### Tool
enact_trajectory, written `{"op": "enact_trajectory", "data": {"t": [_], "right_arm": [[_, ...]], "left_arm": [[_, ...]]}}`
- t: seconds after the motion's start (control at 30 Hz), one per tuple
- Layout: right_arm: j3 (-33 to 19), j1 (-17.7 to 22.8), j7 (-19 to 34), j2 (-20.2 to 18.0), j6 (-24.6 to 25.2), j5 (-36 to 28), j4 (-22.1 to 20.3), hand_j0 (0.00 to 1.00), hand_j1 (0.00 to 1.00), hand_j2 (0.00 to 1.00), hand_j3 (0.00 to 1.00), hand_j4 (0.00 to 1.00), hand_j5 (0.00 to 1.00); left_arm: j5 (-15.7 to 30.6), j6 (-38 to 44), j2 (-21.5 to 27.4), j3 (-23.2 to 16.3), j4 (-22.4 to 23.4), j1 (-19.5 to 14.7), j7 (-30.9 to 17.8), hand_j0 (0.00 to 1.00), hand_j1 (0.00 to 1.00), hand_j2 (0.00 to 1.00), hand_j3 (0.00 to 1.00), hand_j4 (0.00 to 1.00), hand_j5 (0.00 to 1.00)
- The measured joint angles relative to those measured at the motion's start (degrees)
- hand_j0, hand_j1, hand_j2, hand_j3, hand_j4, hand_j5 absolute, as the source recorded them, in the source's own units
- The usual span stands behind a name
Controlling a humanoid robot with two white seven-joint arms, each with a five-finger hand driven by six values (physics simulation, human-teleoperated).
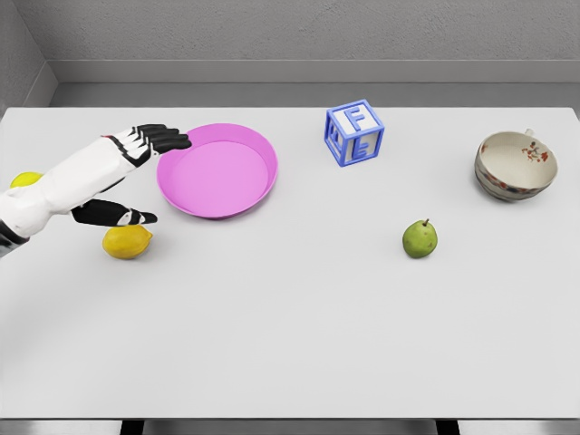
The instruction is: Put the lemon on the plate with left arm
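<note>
The white table [299, 344] spread wide and mostly bare, so nothing stood to stop a knocked fruit from rolling toward its near edge; the left arm [54, 186] came in from the left side and lay low across the table's left part, and its bulk could have swept anything beneath it; the pink plate [258, 195] sat just right of the hand, with a raised rim that a lemon carried too low could have struck; the left hand [127, 177] hovered with its dark fingers [163, 139] stretched out flat toward the plate's far-left rim and the thumb [122, 216] splayed near, spread wide and holding nothing; the lemon [127, 242] lay on the table just near of that thumb, seemingly touching or nearly so (the contact could not be told for certain), so the likeliest failure, in my judgement, was the thumb nudging the round fruit away rather than closing round it; a second yellow fruit [25, 179] peeped out behind the forearm at the far left, and could have been taken for the target by mistake; the bowl [515, 165], the lettered block [354, 133] and the green pear [420, 238] stood well apart to the right, and posed little risk.
</note>
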Motion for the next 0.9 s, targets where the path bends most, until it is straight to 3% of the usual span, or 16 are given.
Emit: {"op": "enact_trajectory", "data": {"t": [0.13, 0.23, 0.47, 0.6, 0.8, 0.9], "right_arm": [[0.09, 0.0, -0.04, 0.0, 0.0, 0.02, -0.05, 1.0, 1.0, 1.0, 1.0, 1.0, 1.0], [0.16, 0.0, -0.05, 0.0, 0.0, 0.03, -0.08, 1.0, 1.0, 1.0, 1.0, 1.0, 1.0], [0.19, 0.0, -0.05, 0.0, 0.0, 0.02, -0.1, 1.0, 1.0, 1.0, 1.0, 1.0, 1.0], [0.19, 0.0, -0.05, 0.0, 0.0, 0.02, -0.1, 1.0, 1.0, 1.0, 1.0, 1.0, 1.0], [0.19, 0.0, -0.05, 0.0, 0.0, 0.03, -0.1, 1.0, 1.0, 1.0, 1.0, 1.0, 1.0], [0.19, 0.0, -0.05, 0.0, 0.0, 0.04, -0.1, 1.0, 1.0, 1.0, 1.0, 1.0, 1.0]], "left_arm": [[-0.14, -0.01, 0.86, 0.08, -0.06, 1.67, -0.06, 1.0, 1.0, 1.0, 1.0, 1.0, 1.0], [-0.21, -0.02, 6.28, 1.02, 0.05, 3.87, -0.14, 1.0, 1.0, 1.0, 1.0, 1.0, 1.0], [-0.16, -0.02, 16.75, 1.97, 0.3, 4.04, -4.85, 1.0, 1.0, 1.0, 1.0, 1.0, 1.0], [-0.28, -0.04, 17.95, 2.2, 0.25, 5.89, -6.56, 1.0, 1.0, 1.0, 1.0, 1.0, 1.0], [-1.76, -0.03, 16.77, 2.04, 0.18, 5.98, -7.13, 1.0, 1.0, 1.0, 1.0, 1.0, 1.0], [-2.59, -0.04, 16.6, 2.01, 0.28, 8.0, -7.19, 1.0, 1.0, 1.0, 1.0, 1.0, 1.0]]}}
